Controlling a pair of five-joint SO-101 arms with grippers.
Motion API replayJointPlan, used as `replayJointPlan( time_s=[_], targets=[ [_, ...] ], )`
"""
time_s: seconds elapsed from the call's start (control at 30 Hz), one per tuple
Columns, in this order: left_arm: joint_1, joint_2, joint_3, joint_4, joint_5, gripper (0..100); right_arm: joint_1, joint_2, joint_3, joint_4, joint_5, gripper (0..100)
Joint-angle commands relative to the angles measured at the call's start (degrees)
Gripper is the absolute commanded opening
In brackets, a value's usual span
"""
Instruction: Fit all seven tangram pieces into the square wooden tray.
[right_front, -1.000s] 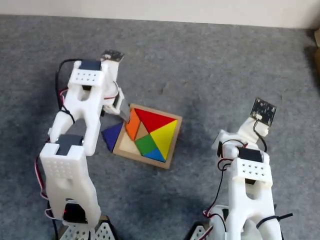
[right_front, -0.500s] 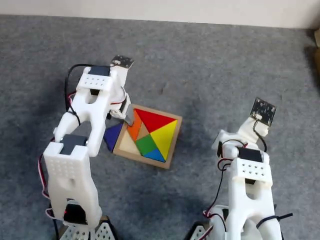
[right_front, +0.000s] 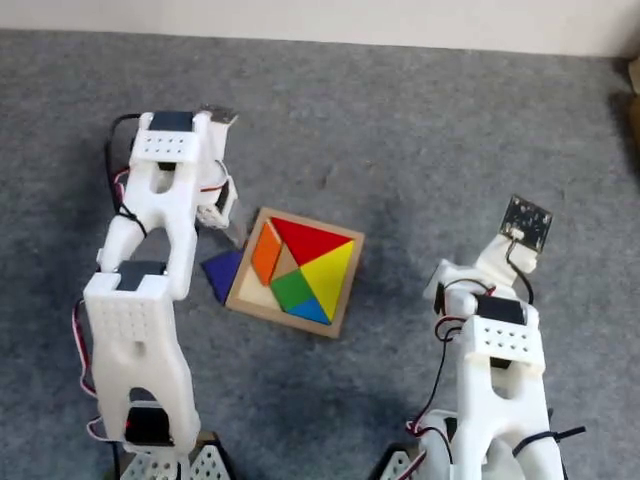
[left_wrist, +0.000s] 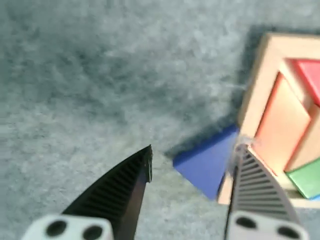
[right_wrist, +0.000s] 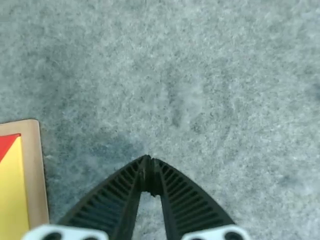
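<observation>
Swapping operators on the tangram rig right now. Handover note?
Left end effector: open, empty, at the dark blue triangle.
Right end effector: shut, empty, above bare carpet right of the wooden tray.
Done: red triangle, yellow triangle, orange parallelogram, green square, light blue triangle, tan triangle sit in the tray.
To do: dark blue triangle lies on the carpet beside the tray's left rim; probably goes in the bare gap at that side.

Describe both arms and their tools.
The left arm and right arm are white plastic with dotted plates, black motors, and red and black cables. The left tool has one black ribbed finger and one grey; the right tool has two black ones.
</observation>
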Motion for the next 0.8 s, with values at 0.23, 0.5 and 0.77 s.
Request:
replayJointPlan(
  time_s=[0.23,0.5,0.77],
  targets=[
    [-0.8,-4.4,4.8,0.7,-0.6,25,-0.8,-1.9,0.0,-1.0,-0.3,0.4],
    [-3.9,-8.5,24.1,-16.5,-4.0,25,-0.8,-1.9,0.0,-1.0,-0.3,0.4],
    [-11.4,-9.0,24.9,-17.7,-7.5,25,-0.8,-1.9,0.0,-1.0,-0.3,0.4]
  ],
)
